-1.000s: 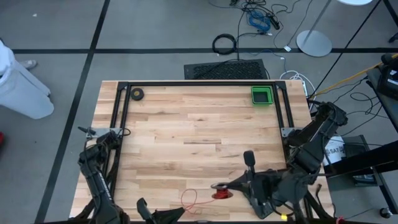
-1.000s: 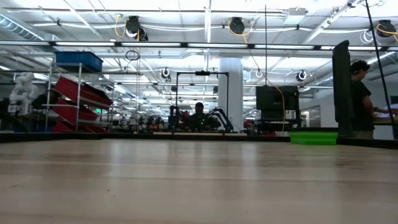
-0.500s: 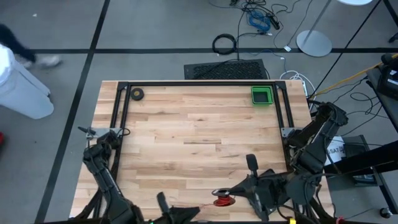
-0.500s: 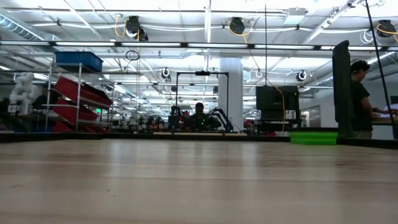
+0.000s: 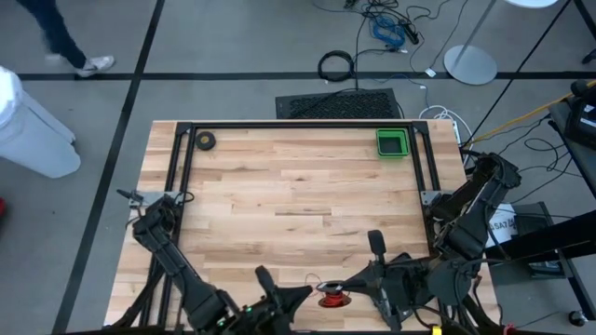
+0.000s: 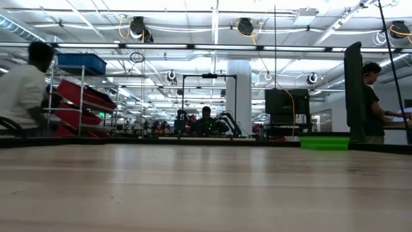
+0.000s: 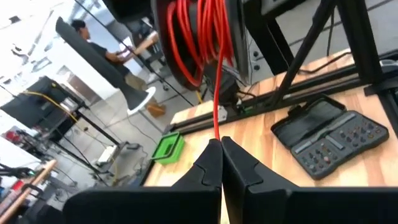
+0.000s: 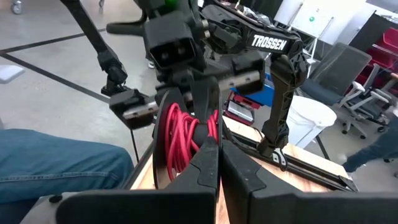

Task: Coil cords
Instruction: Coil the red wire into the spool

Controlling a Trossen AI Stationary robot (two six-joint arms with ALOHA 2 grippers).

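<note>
At the surface's near edge the right tool (image 5: 328, 286) is clamped on the reel (image 5: 331, 296) of red cord (image 7: 214, 93), while the left tool (image 5: 305, 290), just left, pinches the cord's free strand.

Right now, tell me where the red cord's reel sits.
In the high view, the reel sits at the table's near edge, between the left pincer and the right pincer.
</note>
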